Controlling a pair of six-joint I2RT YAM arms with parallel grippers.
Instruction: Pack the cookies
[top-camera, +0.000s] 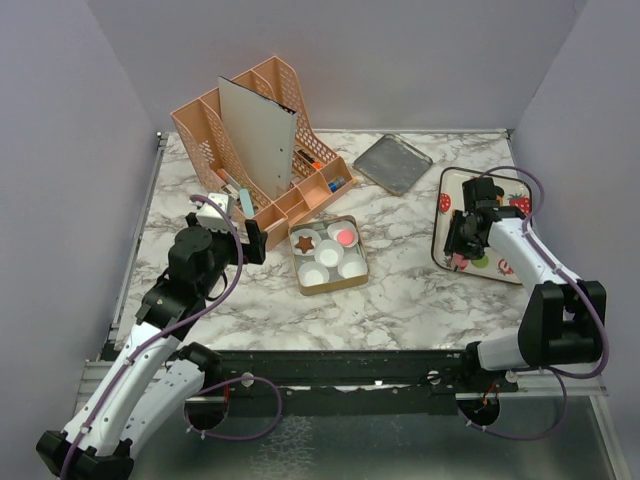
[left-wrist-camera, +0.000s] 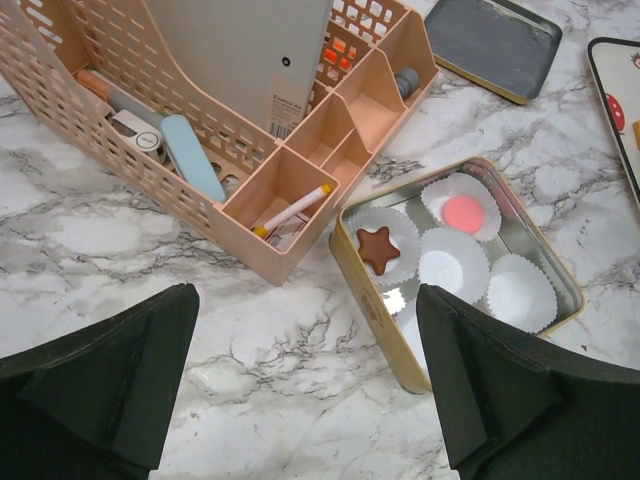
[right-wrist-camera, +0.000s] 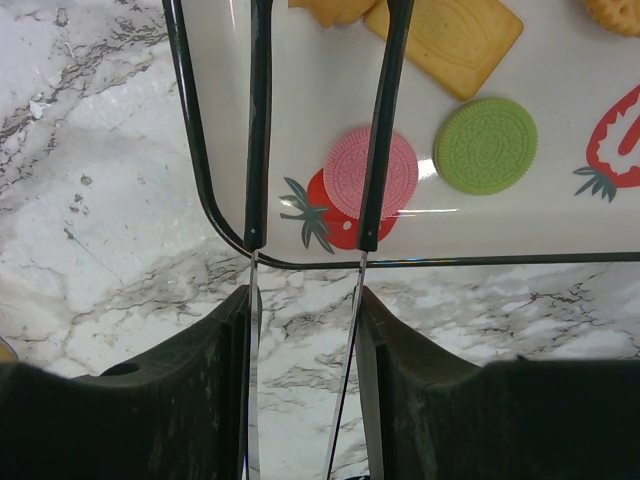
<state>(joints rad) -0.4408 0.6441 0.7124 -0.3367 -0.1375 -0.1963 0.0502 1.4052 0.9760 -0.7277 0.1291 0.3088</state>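
Right pincer (right-wrist-camera: 305, 300) closed on tongs (right-wrist-camera: 258, 120). Pink cookie (right-wrist-camera: 372, 172) on tray (right-wrist-camera: 225, 80) lies under one blade, not between. Tongs to be centred before squeezing. Left pincer (left-wrist-camera: 305, 340) open.

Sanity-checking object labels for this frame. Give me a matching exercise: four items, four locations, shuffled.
1. brown star cookie
2. green round cookie
3. grey lid
4. white pen

A. on the strawberry tray
B. in the organiser
C. in a paper cup in the tin
D. flat on the marble table

Pairs: 1-C, 2-A, 3-D, 4-B
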